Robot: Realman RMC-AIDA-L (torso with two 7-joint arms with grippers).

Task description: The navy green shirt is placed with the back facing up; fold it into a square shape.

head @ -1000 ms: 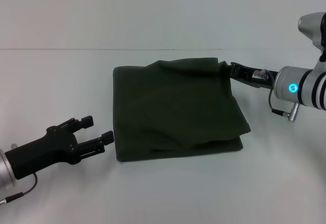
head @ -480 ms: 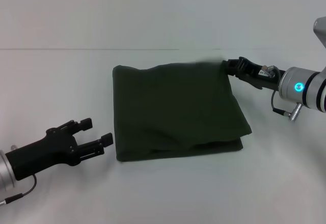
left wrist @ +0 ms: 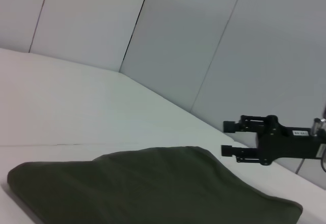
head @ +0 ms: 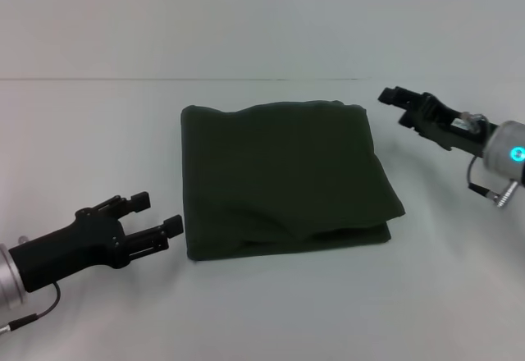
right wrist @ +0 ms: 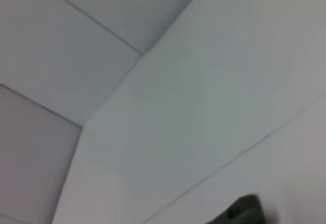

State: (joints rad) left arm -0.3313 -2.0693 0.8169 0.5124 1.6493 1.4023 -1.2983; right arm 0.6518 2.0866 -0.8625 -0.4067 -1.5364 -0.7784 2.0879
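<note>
Head view: dark olive-green cloth shirt [head: 283, 176] lies folded, roughly square; looks essentially done. Left gripper [head: 156, 217] near-left, right gripper [head: 395, 102] far-right, both fingers apart, empty.

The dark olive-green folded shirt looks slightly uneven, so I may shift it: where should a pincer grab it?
Take the dark olive-green folded cloth shirt at its near-right corner, coming from the right with the open right pincer. There the stacked layers show open edges; the left side is a closed fold.
</note>
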